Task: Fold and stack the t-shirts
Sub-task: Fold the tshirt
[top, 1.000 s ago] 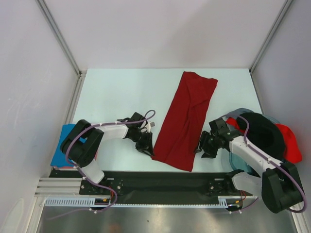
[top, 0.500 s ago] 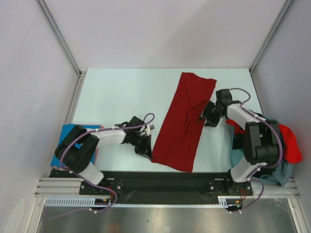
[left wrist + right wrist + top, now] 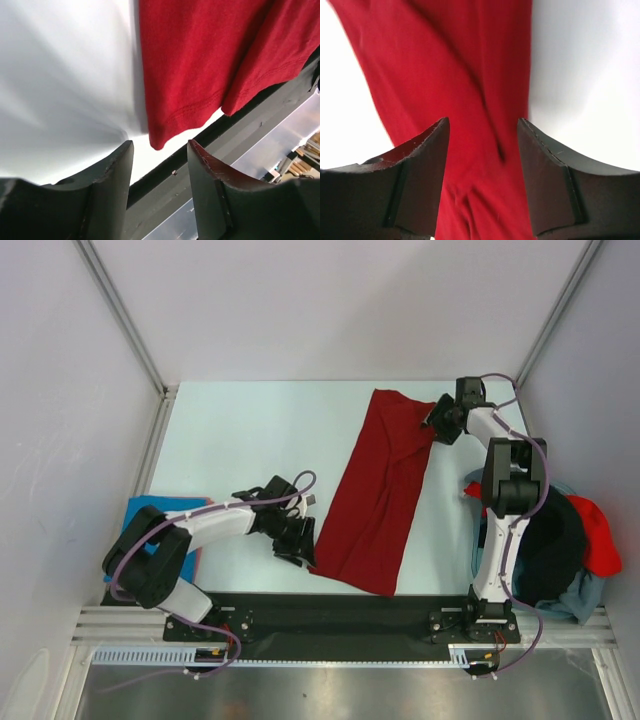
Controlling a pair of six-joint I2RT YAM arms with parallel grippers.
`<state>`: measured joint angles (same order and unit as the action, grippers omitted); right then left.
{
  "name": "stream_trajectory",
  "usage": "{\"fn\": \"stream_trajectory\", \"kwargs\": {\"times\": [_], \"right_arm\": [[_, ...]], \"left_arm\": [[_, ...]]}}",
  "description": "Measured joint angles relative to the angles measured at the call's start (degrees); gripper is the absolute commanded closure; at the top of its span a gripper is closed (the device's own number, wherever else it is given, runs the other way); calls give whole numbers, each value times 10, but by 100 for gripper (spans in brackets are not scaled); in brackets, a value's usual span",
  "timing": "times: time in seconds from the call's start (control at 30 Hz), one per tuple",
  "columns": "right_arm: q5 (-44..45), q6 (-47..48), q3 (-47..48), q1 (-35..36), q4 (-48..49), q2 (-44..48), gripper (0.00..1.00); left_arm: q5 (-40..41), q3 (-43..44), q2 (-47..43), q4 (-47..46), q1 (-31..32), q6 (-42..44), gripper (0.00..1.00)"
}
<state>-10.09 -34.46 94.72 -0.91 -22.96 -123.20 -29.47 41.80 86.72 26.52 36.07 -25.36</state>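
Note:
A dark red t-shirt (image 3: 380, 490) lies folded into a long strip, slanting from the far right toward the near edge. My left gripper (image 3: 298, 548) sits at its near left corner. In the left wrist view the gripper (image 3: 160, 145) is open, and the shirt's corner (image 3: 157, 140) lies just ahead of the gap. My right gripper (image 3: 437, 426) is at the strip's far right corner. In the right wrist view its jaws (image 3: 482, 122) stand open over the red cloth (image 3: 445, 65), gripping nothing.
A loose pile lies at the right edge: a black shirt (image 3: 555, 530), a brighter red one (image 3: 602, 538) and a grey-blue one (image 3: 588, 595). A folded blue shirt (image 3: 140, 525) rests at the near left under the left arm. A black rail (image 3: 330, 615) runs along the near edge.
The right arm swung from the strip's near right side up to its far right corner. The left gripper stayed at the near left corner and now stands open.

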Motion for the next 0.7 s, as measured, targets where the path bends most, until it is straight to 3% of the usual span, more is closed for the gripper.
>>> {"fn": "stream_trajectory", "kwargs": {"times": [0.33, 0.43, 0.7], "right_arm": [[51, 0, 128, -8, -3, -107, 41], [53, 1, 173, -8, -1, -139, 46], [35, 5, 322, 2, 11, -246, 82]], "left_arm": [[36, 56, -33, 42, -22, 19, 48], [38, 63, -32, 50, -47, 30, 48], [34, 76, -6, 65, -105, 45, 48]]}}
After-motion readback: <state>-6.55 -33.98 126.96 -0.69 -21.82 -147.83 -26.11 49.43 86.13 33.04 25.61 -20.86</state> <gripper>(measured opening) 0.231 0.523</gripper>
